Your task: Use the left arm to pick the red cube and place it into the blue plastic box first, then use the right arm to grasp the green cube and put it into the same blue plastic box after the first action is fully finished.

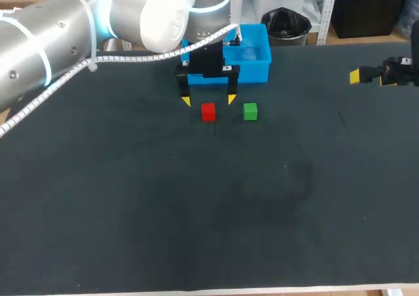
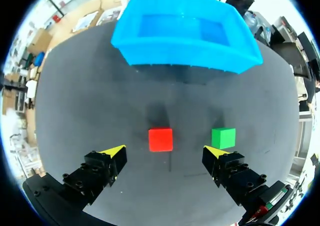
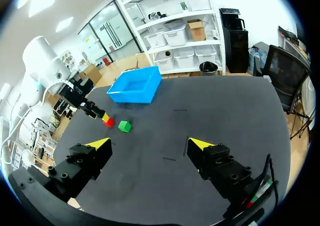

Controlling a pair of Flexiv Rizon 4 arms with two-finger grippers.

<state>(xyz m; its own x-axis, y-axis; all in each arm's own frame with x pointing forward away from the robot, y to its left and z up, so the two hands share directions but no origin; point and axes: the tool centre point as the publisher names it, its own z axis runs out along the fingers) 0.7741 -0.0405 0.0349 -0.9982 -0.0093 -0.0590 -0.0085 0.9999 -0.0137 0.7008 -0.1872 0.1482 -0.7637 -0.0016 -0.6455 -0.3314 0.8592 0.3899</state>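
Observation:
The red cube lies on the black table, with the green cube just to its right. Behind them stands the blue plastic box, hollow side up. My left gripper hangs open just above and behind the red cube. In the left wrist view the red cube sits slightly ahead of the open gripper, between its fingers' lines; the green cube is beside the right fingertip, the box ahead. My right gripper is far right, open, with the cubes and box far ahead.
The black table spreads wide in front of the cubes. My left arm crosses over the table's back left corner. The box stands near the table's back edge.

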